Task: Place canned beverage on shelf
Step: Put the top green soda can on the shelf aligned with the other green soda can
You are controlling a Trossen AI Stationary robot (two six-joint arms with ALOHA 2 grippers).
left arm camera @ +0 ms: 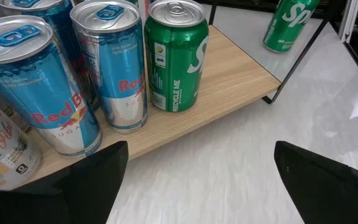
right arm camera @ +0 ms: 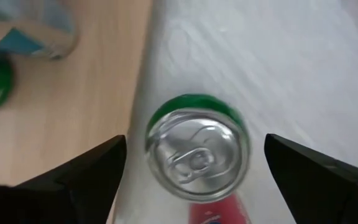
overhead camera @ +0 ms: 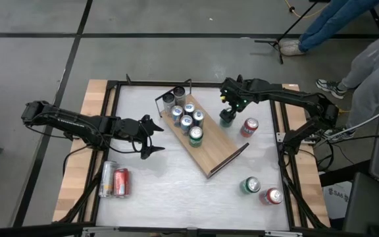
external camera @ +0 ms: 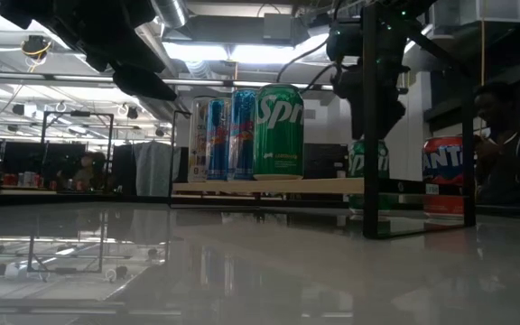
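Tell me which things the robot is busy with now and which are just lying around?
Busy with:
- right end effector, open above the green can
- shelf, already holding cans

Lying around:
- two cans lying flat
- red can
- green and red cans near the corner
- left end effector, open, waiting

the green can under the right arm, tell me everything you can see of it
The green can is a metal drink can with a silver lid and pull tab, unopened as far as shows. It stands upright on the white table just beside the shelf, not on it, with a red can close by. The right gripper hangs above it, jaws open, touching nothing.
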